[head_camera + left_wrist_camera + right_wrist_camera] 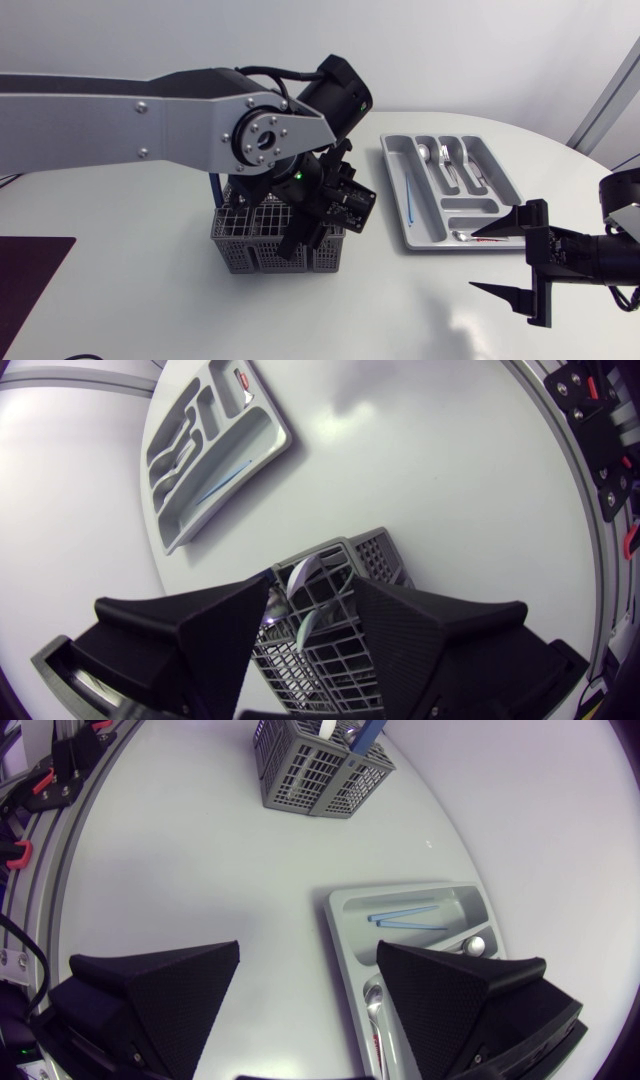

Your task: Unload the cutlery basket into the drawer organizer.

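Left pincer: my left gripper (313, 586) is spread wide, its two fingers hanging just over the top of the cutlery basket (330, 652).
Between the left fingers: a pale utensil (303, 574) stands up out of the basket in the gap. I cannot tell whether either finger touches it.
Left arm: it comes in from my left and bends down over the basket's far side in the head view.
Basket: grey mesh, upright on the white table (150, 290), well apart from the drawer organizer (470, 207). A blue piece (368, 732) sticks up from one compartment.
Right pincer: my right gripper (308, 948) is also spread, gripping nothing, and hovers over bare table just beside the organizer's near end.
Organizer: a grey tray. Blue chopsticks (412, 195) lie in its long outer compartment and a spoon and forks in the middle ones.
Near the right fingers: a red-handled piece (492, 239) lies at the tray's near end.
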